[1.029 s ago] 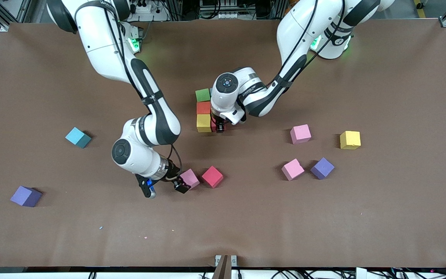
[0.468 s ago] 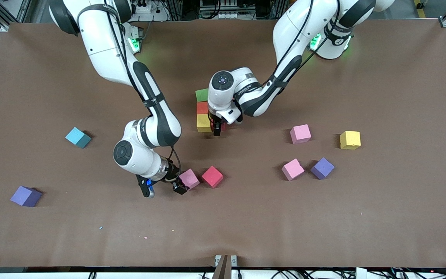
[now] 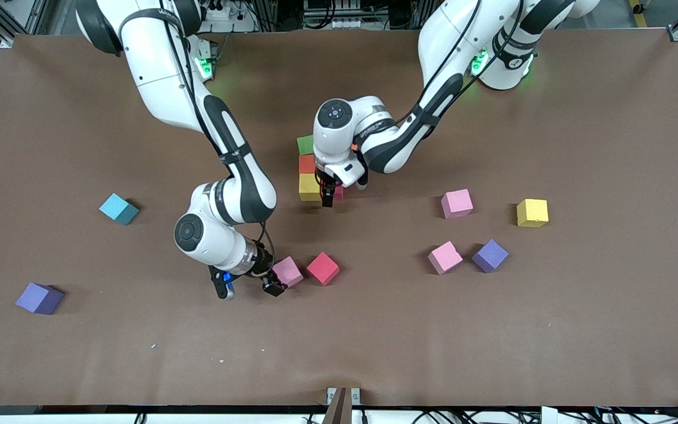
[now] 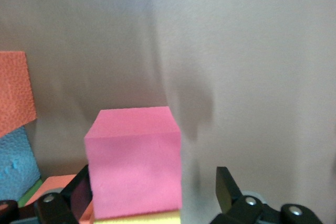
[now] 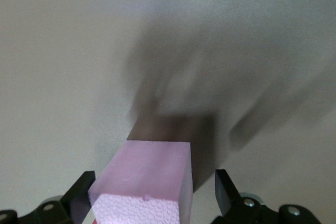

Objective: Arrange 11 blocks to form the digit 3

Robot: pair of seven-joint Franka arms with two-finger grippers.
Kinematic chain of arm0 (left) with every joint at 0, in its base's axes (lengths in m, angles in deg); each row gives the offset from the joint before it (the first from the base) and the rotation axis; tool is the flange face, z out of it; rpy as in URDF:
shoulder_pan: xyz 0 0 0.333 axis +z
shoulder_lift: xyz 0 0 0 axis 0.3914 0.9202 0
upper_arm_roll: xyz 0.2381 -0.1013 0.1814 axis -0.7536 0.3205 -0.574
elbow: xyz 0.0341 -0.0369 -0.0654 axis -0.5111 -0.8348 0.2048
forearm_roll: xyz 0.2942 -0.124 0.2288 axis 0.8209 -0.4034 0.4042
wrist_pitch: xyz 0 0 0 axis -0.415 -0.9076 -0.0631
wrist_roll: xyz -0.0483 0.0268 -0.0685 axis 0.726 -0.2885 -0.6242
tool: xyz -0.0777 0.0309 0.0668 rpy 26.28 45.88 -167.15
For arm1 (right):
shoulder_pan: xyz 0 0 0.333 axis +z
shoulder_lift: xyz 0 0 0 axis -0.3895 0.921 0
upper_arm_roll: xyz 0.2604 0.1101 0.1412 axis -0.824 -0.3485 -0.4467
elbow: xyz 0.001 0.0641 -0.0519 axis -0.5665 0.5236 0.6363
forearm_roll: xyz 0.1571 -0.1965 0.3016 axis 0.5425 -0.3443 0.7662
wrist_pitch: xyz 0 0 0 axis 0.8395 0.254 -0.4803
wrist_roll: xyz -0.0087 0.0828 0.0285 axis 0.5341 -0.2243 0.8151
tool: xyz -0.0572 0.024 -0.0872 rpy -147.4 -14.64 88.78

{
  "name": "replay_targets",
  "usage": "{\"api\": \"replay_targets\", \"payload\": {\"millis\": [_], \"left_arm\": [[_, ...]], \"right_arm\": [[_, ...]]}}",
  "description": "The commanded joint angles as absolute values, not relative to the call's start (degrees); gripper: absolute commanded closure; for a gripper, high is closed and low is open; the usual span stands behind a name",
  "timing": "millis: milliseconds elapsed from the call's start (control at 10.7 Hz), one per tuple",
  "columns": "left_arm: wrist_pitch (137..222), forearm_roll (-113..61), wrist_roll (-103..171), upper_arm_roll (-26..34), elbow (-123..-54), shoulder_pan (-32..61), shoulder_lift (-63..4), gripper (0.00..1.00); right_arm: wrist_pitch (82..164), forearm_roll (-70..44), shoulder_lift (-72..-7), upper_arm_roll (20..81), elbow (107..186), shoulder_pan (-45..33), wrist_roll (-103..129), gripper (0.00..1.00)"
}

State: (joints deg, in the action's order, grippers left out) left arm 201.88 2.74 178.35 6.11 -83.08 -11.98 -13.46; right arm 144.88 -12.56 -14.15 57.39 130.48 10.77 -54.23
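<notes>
A short row of blocks lies mid-table: green (image 3: 306, 144), orange (image 3: 307, 163), then yellow (image 3: 309, 187) nearest the front camera. A deep pink block (image 3: 339, 192) sits against the yellow one, toward the left arm's end. My left gripper (image 3: 332, 194) stands open around it. In the left wrist view this pink block (image 4: 134, 161) touches one finger, with a clear gap to the other. My right gripper (image 3: 277, 278) is open, coming down over a pale pink block (image 3: 289, 271). That block (image 5: 147, 182) lies loose below its fingers (image 5: 226, 192).
Loose blocks lie on the brown table (image 3: 374, 341): red (image 3: 322, 268) beside the pale pink one, pink (image 3: 457, 203), yellow (image 3: 532, 212), pink (image 3: 445, 257) and purple (image 3: 489, 255) toward the left arm's end, blue (image 3: 119, 208) and purple (image 3: 39, 298) toward the right arm's end.
My left gripper has opened and let go of the deep pink block beside the yellow one; its hand shifted slightly toward the right arm's end. The right gripper has barely moved.
</notes>
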Motion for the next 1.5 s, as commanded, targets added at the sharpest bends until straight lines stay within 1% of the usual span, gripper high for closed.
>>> {"api": "replay_targets", "payload": {"millis": [0,187,374,468,561,655,936,1029,1310,1404], "left_arm": [[198.9,3.8,177.3,6.2,-84.2,-11.6,-17.2,0.00],[198.1,3.1,175.1,6.3,-84.2,-10.4,-18.5,0.00],[196.6,3.1,173.5,7.6,-84.0,-8.3,-19.5,0.00],[195.9,3.0,171.8,8.8,-83.9,-6.4,-19.6,0.00],[195.8,3.0,169.5,9.8,-83.9,-4.3,-19.7,0.00],[195.7,3.1,166.5,9.9,-83.8,-2.6,-19.9,0.00],[195.5,3.0,154.4,9.9,-83.7,2.9,-19.9,0.00],[194.1,3.0,148.7,10.0,-82.6,4.9,-19.7,0.00],[184.8,-4.7,124.6,9.4,-74.9,9.9,-18.2,0.00],[183.3,-5.6,118.6,9.2,-74.5,11.9,-17.8,0.00]], "right_arm": [[146.3,-12.1,-12.8,57.6,129.5,11.9,-56.1,0.00],[146.3,-12.1,-12.6,57.5,129.5,11.9,-55.9,0.00],[146.2,-13.2,-12.6,57.5,129.6,11.9,-54.8,0.08],[146.2,-14.3,-12.6,57.4,129.7,12.0,-53.7,0.15],[146.2,-14.4,-12.7,57.3,129.7,12.2,-53.5,0.17],[146.2,-14.4,-12.8,57.3,129.7,12.4,-52.9,0.25],[146.1,-14.4,-13.7,57.3,130.2,12.3,-45.4,0.61],[146.0,-14.4,-14.1,57.3,130.2,12.4,-44.3,0.62],[145.6,-14.4,-16.0,57.1,131.2,13.5,-39.8,0.61],[145.4,-14.6,-16.8,57.1,132.3,14.2,-36.8,0.61]]}}
